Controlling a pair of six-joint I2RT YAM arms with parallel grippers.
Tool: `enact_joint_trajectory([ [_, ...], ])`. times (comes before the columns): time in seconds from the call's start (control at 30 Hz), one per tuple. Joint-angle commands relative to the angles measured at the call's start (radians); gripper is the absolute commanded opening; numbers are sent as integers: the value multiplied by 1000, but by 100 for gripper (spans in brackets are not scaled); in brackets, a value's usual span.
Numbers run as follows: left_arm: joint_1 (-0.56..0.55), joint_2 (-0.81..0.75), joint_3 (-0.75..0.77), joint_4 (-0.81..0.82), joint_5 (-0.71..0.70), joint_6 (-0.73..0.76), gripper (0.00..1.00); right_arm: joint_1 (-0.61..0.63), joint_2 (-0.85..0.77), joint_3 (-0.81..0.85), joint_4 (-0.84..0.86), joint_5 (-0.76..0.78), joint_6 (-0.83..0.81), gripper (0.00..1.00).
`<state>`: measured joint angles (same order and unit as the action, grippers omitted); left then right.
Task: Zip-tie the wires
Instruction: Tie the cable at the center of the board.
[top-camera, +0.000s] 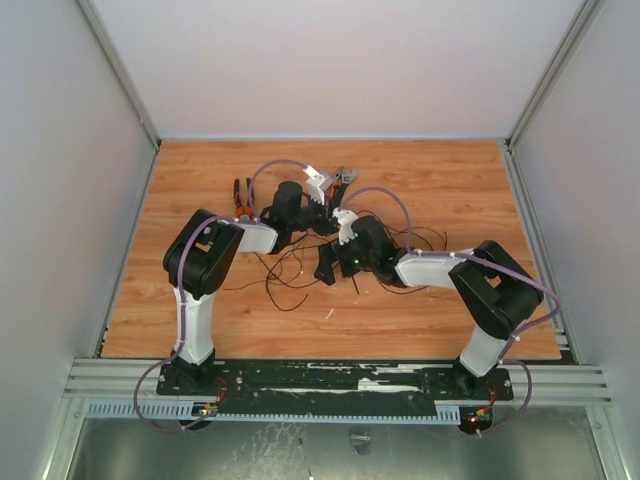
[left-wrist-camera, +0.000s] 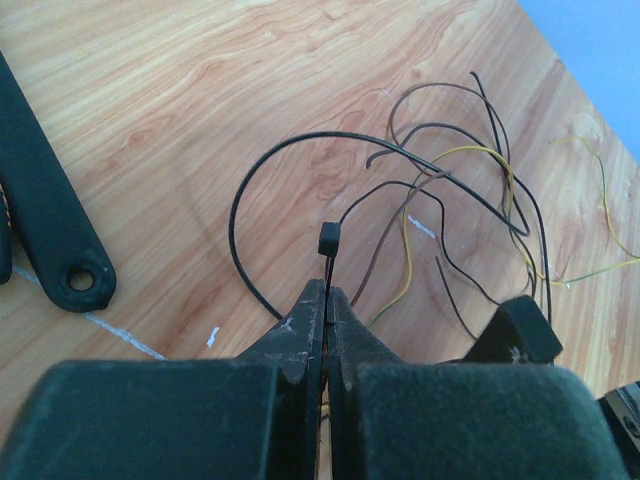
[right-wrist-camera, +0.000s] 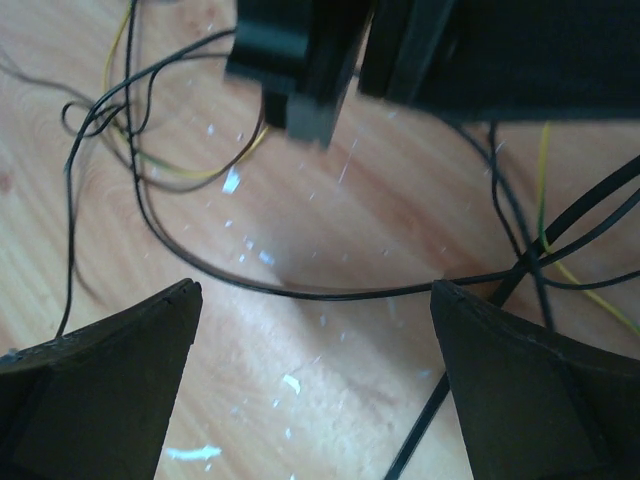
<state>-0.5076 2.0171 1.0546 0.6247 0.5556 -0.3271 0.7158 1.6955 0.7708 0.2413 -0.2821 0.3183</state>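
Left gripper (left-wrist-camera: 326, 312) pinched tight on zip tie (left-wrist-camera: 328, 238), lower centre of left wrist frame: stiff black strip, square head just above fingertips, strap running down between them. Wires (left-wrist-camera: 510, 195), thin black, brown and yellow loops, lie right on glossy wood-grain table (left-wrist-camera: 180, 90). Right gripper (right-wrist-camera: 315, 320) spread wide over wires, blunt matte black fingers, holding nothing.

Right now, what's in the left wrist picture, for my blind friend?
The left gripper is shut on the zip tie, its square head poking up. Thin black and yellow wires sprawl on the wooden table beyond.
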Motion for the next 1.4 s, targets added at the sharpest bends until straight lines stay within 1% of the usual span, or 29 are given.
enact_joint_trajectory([
  [0.0, -8, -20, -4, 4, 19, 6, 0, 5, 62, 82, -57, 99, -79, 99],
  [0.17, -8, -17, 2, -6, 30, 17, 0, -3, 108, 152, -58, 105, -128, 99],
  [0.4, -7, 1, 23, -26, 50, 16, 0, -5, 117, 170, -19, 83, -126, 99],
  [0.53, -8, -1, 22, -33, 47, 23, 0, -5, 34, 111, -14, 72, -127, 99],
  [0.67, -8, 8, 31, -45, 47, 29, 0, -5, -77, 47, -28, 22, -151, 99],
  [0.83, -8, 14, 41, -62, 49, 42, 0, -5, -178, 38, -179, -73, -217, 99],
  [0.9, -8, 17, 47, -65, 57, 42, 0, -4, -214, 29, -233, -81, -241, 99],
  [0.97, -8, 19, 55, -73, 69, 44, 0, -4, -260, 5, -242, -58, -252, 99],
  [1.03, -8, 23, 60, -81, 74, 49, 0, -6, -315, -35, -198, -17, -258, 99],
  [1.13, -8, 29, 70, -99, 83, 63, 0, -8, -402, -129, -64, 83, -283, 99],
  [1.27, -8, 35, 91, -137, 103, 83, 0, -6, -499, -244, 101, 169, -404, 99],
  [1.37, -8, 38, 105, -157, 118, 89, 0, -6, -541, -286, 163, 186, -517, 99],
])
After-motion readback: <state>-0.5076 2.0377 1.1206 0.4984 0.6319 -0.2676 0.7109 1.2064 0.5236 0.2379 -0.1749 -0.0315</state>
